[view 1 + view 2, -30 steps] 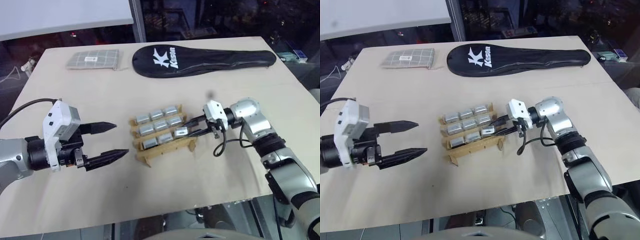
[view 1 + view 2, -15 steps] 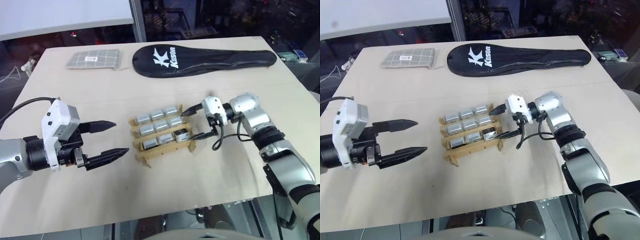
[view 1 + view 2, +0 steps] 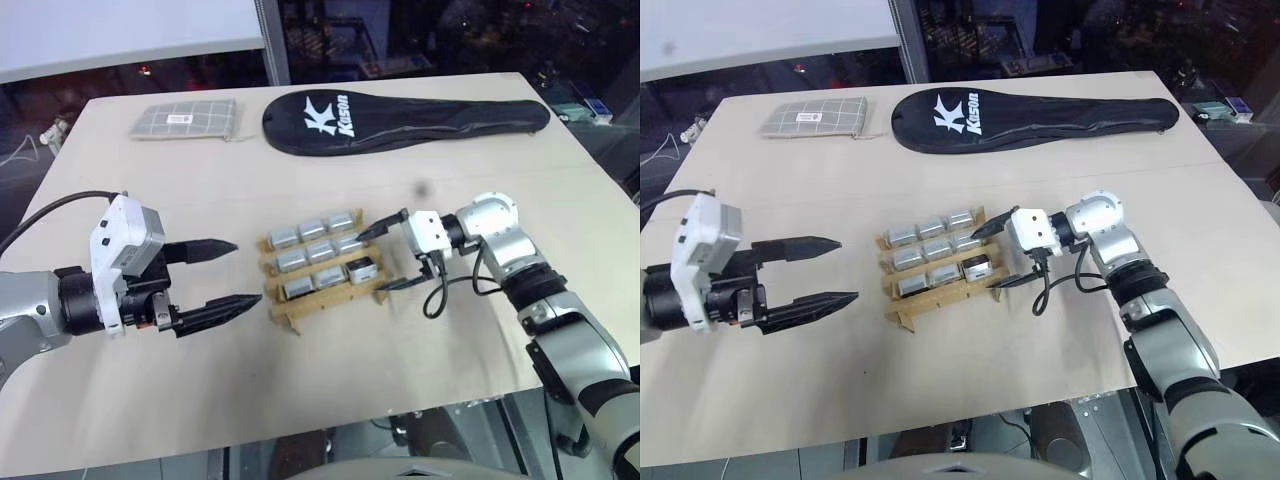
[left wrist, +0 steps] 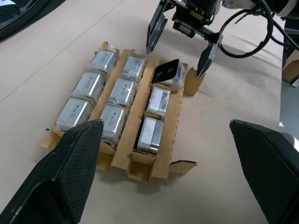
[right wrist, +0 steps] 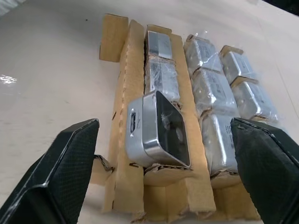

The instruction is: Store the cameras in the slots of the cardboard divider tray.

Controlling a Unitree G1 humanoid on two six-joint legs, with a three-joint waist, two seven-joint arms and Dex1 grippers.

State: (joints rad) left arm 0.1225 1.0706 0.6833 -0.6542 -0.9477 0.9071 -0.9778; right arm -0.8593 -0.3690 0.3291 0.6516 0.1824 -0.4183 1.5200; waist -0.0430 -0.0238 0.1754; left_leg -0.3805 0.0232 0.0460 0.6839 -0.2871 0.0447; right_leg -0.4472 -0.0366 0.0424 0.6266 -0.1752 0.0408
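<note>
The cardboard divider tray [image 3: 330, 298] lies mid-table with several silver cameras [image 3: 313, 252] lying flat in its slots. One more camera [image 3: 362, 269] leans tilted at the right end of the tray's near row, its dark lens face up; the wrist views show it too [image 5: 161, 133] [image 4: 169, 73]. My right gripper [image 3: 373, 261] is open, one finger on each side of that camera and neither touching it. To the left of the tray my left gripper [image 3: 245, 271] stands open and holds nothing.
A black racket cover [image 3: 400, 118] lies across the back of the table. A grey checked pouch [image 3: 187, 118] sits at the back left. Bare tabletop [image 3: 150, 400] surrounds the tray, and the table edge runs close in front.
My right gripper was shut on the camera at the tray; it has opened and let go, leaving the camera tilted in the near row. The left arm has not moved.
</note>
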